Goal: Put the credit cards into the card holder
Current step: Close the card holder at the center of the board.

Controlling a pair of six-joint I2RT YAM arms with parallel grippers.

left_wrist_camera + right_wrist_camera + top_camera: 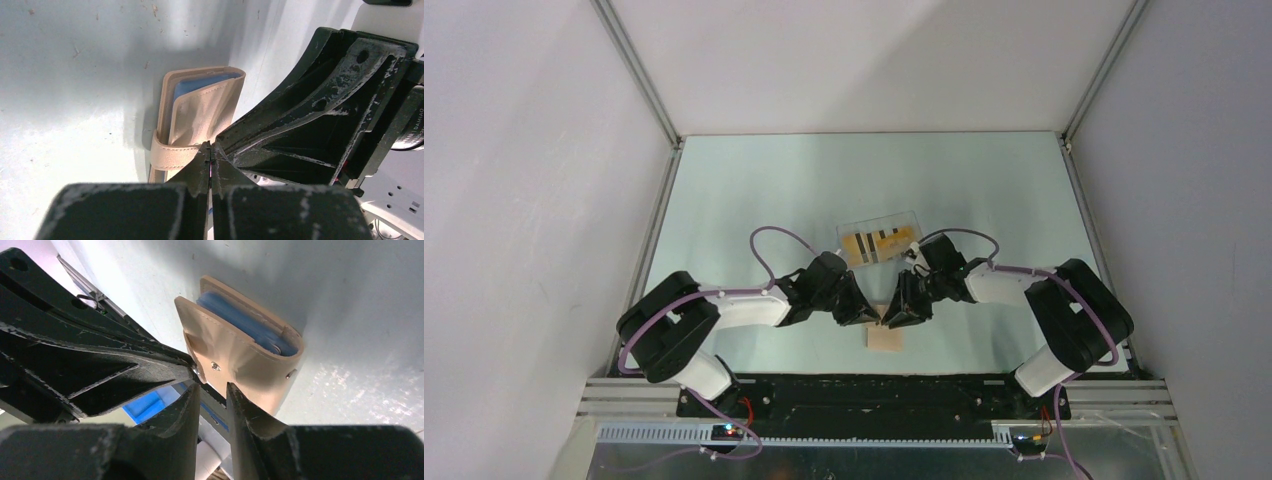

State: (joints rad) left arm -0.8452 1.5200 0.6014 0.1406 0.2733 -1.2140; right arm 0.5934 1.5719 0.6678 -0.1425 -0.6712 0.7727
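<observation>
By your top view nothing is filed yet: the thin orange-yellow striped credit cards [876,245] lie in the clear plastic tray [902,220], well apart from the tan folding card holder [885,340] with blue inner panels, nearer the arm bases on the tabletop [754,200]. Only your wrist views show the grips: the left pincer [210,150] is pressed together, apparently on the holder's strap [175,156], and the right pincer [214,390] is slightly apart beside its flap.
</observation>
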